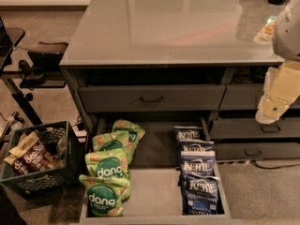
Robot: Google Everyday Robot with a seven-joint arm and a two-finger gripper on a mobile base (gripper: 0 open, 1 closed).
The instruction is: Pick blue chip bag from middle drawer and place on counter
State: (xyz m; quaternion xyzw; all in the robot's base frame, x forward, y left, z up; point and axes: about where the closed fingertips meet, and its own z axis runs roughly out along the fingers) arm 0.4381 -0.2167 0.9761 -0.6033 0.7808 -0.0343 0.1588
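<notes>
The middle drawer [154, 191] is pulled open at the bottom centre, showing its pale grey floor. Several blue chip bags with white "Kettle" lettering lie in a row along its right side; the nearest one [200, 194] is at the front and another [198, 165] lies just behind it. Green "dang" bags [108, 168] lie along the left side. The glossy grey counter [164, 22] spans the top. My gripper [274, 102], pale yellow under a white arm, hangs at the right edge, above and to the right of the blue bags, in front of the right-hand drawers and apart from everything.
A shut drawer with a bar handle [152, 97] sits above the open one. Narrower shut drawers [255, 130] stack on the right. A dark crate [37, 161] of snack bags stands on the floor at left. A black stand [28, 64] is further left. One finger of my gripper shows over the counter's right side.
</notes>
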